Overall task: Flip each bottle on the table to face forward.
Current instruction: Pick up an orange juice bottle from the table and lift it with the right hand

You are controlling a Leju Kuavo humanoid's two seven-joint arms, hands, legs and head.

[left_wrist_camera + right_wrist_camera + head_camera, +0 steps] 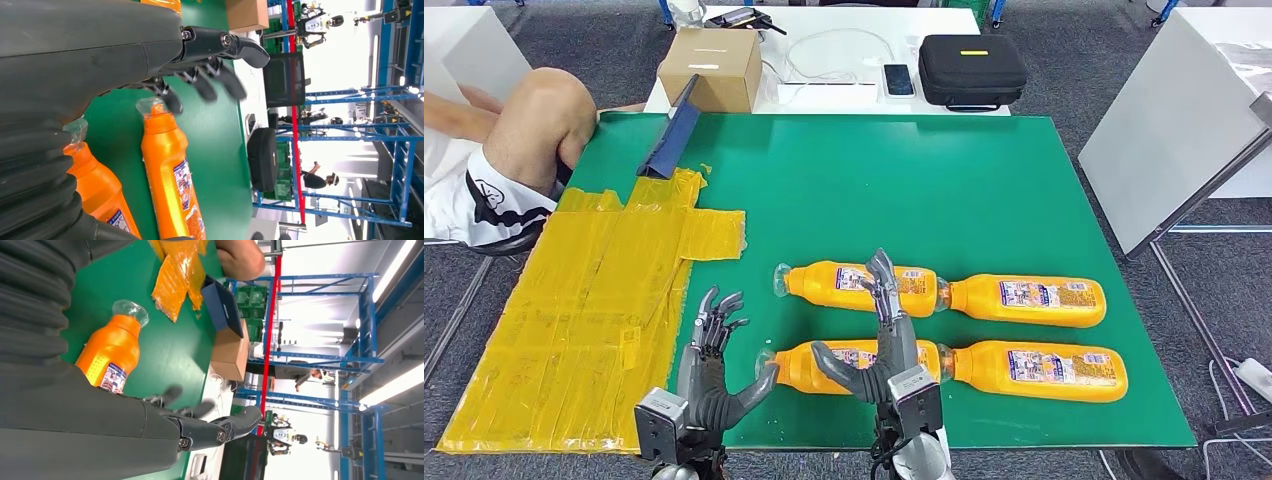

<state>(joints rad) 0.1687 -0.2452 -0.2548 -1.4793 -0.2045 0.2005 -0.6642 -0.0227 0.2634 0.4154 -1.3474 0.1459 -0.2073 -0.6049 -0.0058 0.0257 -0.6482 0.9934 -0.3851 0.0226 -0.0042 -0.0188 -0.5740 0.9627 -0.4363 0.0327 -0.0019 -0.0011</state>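
While four orange bottles lie on the green table (984, 180) in two rows, the task seems to be at its beginning, or between two flips; I judge this because neither hand holds anything. All the bottles lie on their side, caps toward the robot's left. The near-left bottle (854, 365) and the far-left bottle (859, 284) are just in front of the hands. The near-right bottle (1036, 369) and the far-right bottle (1027, 300) lie further to the right, each almost touching the base of its neighbour with its cap.

The right hand (886, 345) is above the two left bottles, with fingers stretched forward and thumb spread to the side. It is wide open and grips nothing. Whether it touches the near-left bottle below it, I cannot tell. The left hand (714, 365) is beside the cap of the near-left bottle, above the table, also wide open and empty, fingers apart.

The next move probably needs one hand to come down on a left bottle, close around its body and roll it. The round body may slip or roll against the neighbour, so the grip must be firm.
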